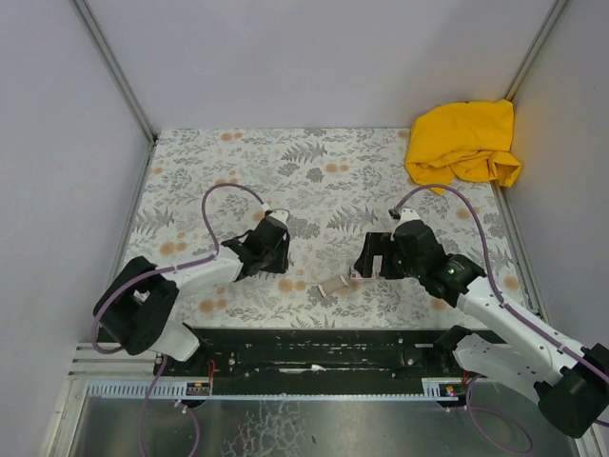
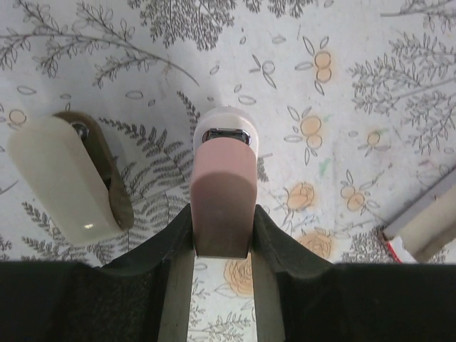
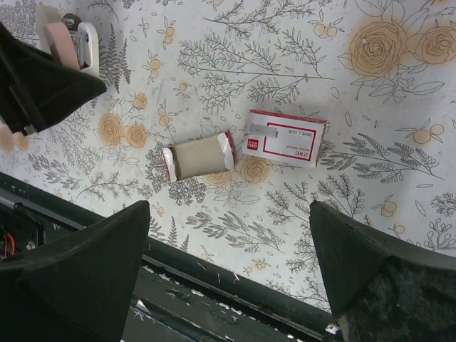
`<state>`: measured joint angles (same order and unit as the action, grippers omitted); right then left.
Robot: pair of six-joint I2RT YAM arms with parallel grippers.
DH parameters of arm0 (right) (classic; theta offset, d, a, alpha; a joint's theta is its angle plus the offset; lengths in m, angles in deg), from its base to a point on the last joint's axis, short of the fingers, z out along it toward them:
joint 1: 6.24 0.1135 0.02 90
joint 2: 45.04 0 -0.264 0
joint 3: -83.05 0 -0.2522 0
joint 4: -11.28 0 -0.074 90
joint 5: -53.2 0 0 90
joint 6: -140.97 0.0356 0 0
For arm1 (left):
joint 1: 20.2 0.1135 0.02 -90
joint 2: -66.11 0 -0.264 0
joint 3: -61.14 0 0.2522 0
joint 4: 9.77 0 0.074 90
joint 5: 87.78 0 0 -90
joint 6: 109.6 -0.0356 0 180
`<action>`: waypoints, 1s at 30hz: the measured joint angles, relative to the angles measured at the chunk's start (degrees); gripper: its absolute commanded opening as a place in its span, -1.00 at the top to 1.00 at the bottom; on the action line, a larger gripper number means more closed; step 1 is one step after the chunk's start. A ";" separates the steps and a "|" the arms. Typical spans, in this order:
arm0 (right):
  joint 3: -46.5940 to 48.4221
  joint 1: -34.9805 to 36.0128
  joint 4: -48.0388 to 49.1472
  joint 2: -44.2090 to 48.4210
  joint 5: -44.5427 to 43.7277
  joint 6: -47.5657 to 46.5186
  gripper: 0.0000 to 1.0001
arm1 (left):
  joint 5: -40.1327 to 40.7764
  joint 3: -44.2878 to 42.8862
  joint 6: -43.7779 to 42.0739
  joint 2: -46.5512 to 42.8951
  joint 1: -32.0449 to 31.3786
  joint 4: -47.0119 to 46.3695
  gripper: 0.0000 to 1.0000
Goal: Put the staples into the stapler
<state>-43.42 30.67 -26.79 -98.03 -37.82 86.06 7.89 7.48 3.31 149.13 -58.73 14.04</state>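
Left end effector [image 2: 222, 239] pinches the smooth, rounded pink plastic stapler [image 2: 222, 185].

The stapler [image 2: 222, 182] is clamped between the fingers of the left tool [image 2: 222, 246], in the left half of the worktop [image 1: 324, 162]. To its right, between the two arms and near the worktop's front edge, lie the box sleeve [image 3: 285, 138] and its drawer [image 3: 198, 157], end to end, with the drawer on the left. The right tool [image 3: 229, 214] hangs spread wide above them, touching neither. A cloth [image 1: 463, 141] lies in the far right corner, well apart.
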 measured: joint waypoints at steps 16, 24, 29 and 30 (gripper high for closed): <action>-2.56 -0.07 -0.20 2.73 -0.85 -0.33 -0.98 | -0.37 -4.63 -0.68 7.54 1.90 -1.22 -0.59; -1.90 -0.28 2.47 -1.64 -1.46 -3.69 -0.98 | -8.59 -4.39 -2.12 0.98 2.91 -4.07 -0.97; 1.66 -8.70 6.21 -7.61 -0.48 -6.95 -0.98 | -13.00 -4.35 -2.23 -6.71 13.42 -7.85 -0.98; 1.95 -12.07 7.61 -8.24 -0.11 -7.54 -0.98 | -13.44 -3.98 -2.19 -8.04 16.57 -8.96 -1.00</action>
<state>-41.48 18.60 -19.19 -106.27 -37.92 78.52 -5.55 3.50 1.13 141.09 -42.16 5.07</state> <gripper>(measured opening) 0.991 0.986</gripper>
